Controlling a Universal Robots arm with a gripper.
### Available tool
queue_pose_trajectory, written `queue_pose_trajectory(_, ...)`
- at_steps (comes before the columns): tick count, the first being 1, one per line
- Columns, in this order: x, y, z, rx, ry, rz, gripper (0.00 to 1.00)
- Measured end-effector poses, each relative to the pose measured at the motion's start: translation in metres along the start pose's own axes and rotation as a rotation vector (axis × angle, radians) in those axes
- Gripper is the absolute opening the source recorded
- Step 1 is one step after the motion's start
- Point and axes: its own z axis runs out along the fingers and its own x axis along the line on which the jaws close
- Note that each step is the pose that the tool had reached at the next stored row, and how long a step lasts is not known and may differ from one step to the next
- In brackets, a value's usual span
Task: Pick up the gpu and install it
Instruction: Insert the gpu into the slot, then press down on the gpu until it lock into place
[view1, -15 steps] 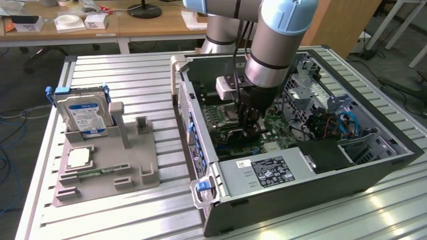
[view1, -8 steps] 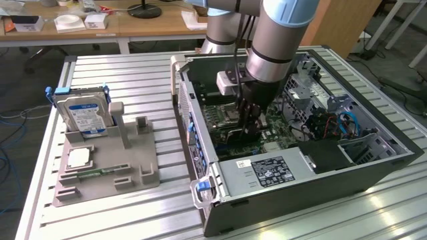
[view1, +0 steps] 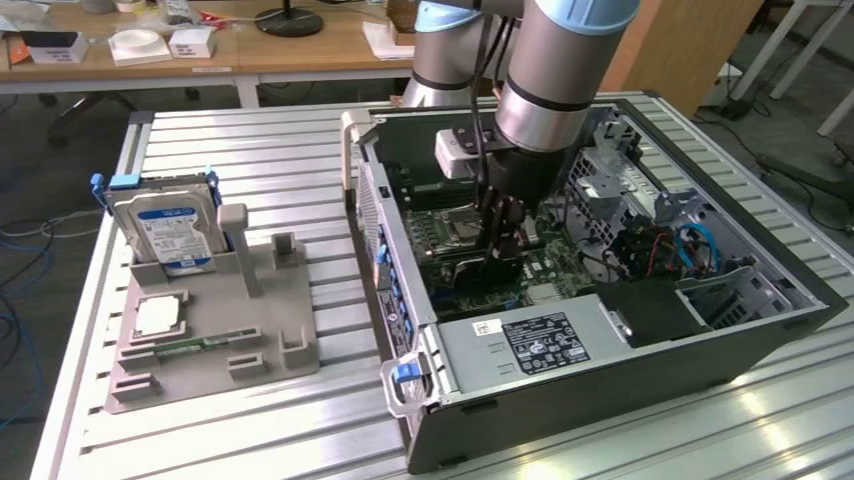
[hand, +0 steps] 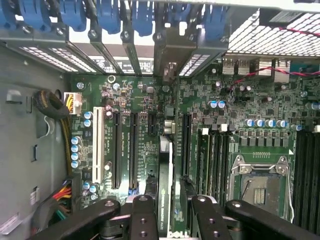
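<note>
While reaching inside the open black computer case, the end effector holds its part-open fingers on either side of the thin green gpu. It stands edge-on over the green motherboard.

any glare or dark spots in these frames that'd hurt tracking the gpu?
Exterior view: window glare streaks the aluminium table at the exterior view's right; the case interior is shadowed under the arm, so the gripper and gpu read dark. Wrist view: motherboard evenly lit and sharp; vent grilles blow out white; gpu seen edge-on; close fingers black, little detail.
</note>
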Motion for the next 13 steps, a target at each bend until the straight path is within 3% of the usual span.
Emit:
queue_pose_trajectory(3,0.0,0.0,-0.0001,-0.0001,0.0001,0.0,0.32)
queue_pose_trajectory(4,0.0,0.0,-0.0001,-0.0001,0.0002,0.0,0.1)
queue_pose_trajectory(13,0.0,0.0,-0.0001,-0.0001,0.0002,0.0,0.1)
